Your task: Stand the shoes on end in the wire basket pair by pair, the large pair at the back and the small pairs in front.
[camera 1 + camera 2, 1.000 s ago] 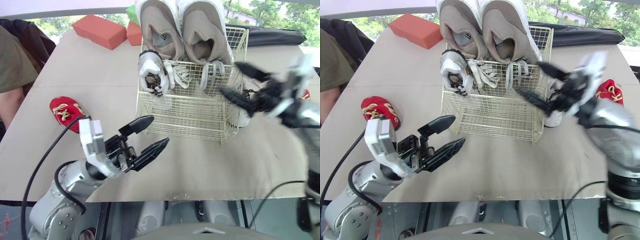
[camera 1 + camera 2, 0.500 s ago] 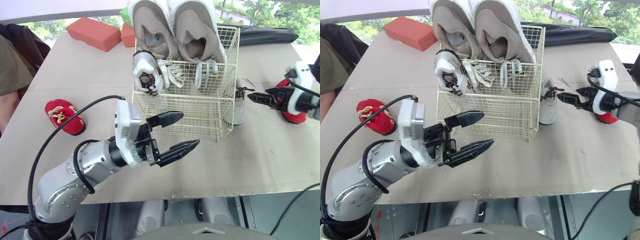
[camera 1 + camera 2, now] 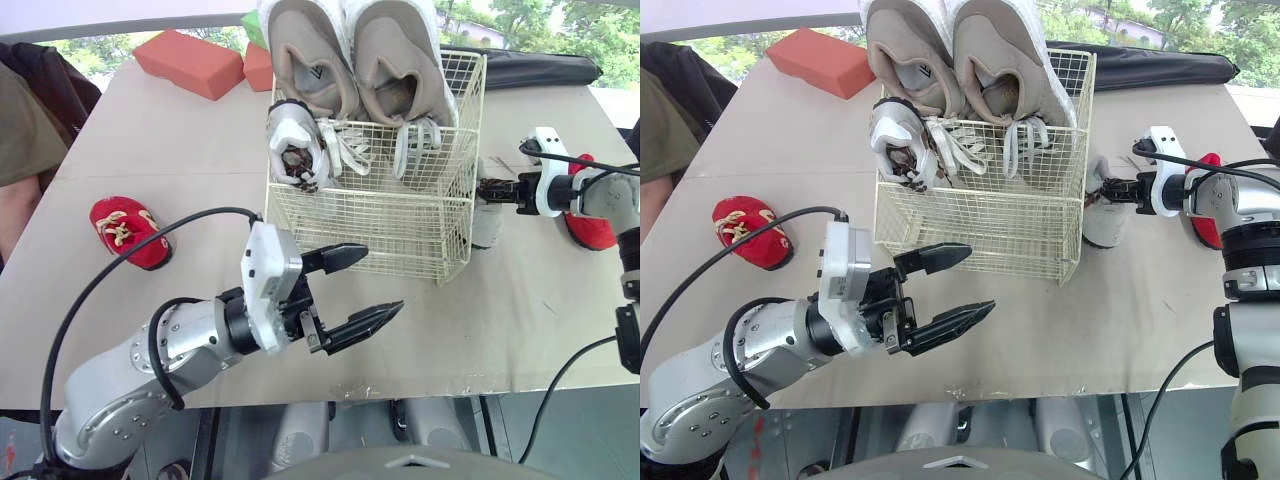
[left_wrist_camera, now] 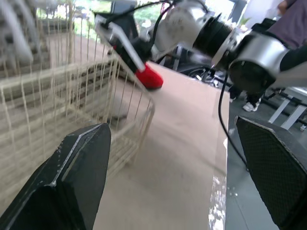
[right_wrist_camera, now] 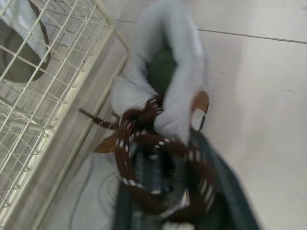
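Observation:
The cream wire basket holds the large beige pair on end at the back and one small silver-white shoe at the front left. Its mate, a small white shoe with brown laces, stands on the table against the basket's right side. My right gripper is shut on the top of that shoe. One red shoe lies at the table's left, another beyond my right wrist. My left gripper hovers open and empty before the basket's front wall.
Two red blocks and a green thing sit at the back left. A person's leg shows at the left edge. A dark bag lies along the back right. The table's front edge runs just below my left gripper.
My right gripper moved in to the white shoe beside the basket and shut. My left gripper came forward and right to the basket's front, still open.

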`<act>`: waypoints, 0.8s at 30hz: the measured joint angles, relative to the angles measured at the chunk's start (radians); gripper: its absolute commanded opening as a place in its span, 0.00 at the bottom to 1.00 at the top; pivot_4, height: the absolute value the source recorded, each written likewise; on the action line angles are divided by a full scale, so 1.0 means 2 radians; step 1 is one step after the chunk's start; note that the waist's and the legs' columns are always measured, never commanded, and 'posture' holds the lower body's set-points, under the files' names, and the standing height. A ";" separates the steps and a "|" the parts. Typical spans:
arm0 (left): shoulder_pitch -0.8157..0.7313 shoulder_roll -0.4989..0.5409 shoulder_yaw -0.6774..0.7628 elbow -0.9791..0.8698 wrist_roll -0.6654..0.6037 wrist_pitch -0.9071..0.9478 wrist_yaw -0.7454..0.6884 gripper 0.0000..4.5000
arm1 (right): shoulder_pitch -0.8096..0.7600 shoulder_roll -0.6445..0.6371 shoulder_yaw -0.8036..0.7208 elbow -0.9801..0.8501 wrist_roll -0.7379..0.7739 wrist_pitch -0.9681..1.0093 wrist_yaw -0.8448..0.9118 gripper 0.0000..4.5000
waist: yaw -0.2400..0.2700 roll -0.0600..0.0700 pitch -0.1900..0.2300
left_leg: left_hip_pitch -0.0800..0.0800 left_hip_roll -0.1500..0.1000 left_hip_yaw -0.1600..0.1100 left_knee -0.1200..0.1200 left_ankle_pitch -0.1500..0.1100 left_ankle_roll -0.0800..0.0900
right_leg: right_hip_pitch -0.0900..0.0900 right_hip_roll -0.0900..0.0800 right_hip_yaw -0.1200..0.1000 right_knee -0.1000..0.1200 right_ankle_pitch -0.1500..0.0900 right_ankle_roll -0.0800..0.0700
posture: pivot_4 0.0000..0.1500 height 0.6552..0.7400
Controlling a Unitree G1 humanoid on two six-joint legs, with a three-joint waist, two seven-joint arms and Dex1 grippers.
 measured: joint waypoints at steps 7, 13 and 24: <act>0.026 -0.014 0.000 0.023 0.033 -0.041 -0.074 1.00 | 0.129 -0.027 -0.158 -0.153 0.054 0.041 -0.020 0.01 | 0.017 0.001 0.001 | -0.001 0.000 0.000 0.000 0.000 0.000 | 0.000 0.000 0.000 0.000 0.000 0.000 | 1.00 1.00; -0.026 -0.042 0.001 0.046 0.005 -0.044 -0.092 1.00 | 0.223 0.040 -0.356 -0.351 0.120 -0.027 -0.064 0.01 | 0.015 0.001 0.000 | 0.000 0.000 0.000 0.001 0.000 0.000 | 0.000 0.001 0.000 0.002 0.000 0.000 | 1.00 1.00; -0.116 -0.026 0.070 0.146 -0.087 -0.020 -0.126 1.00 | 0.183 0.206 -0.261 -0.583 0.132 -0.217 -0.204 0.01 | -0.007 0.001 0.000 | 0.001 0.000 0.000 0.001 0.001 -0.002 | 0.000 0.001 0.000 0.003 0.000 0.000 | 1.00 1.00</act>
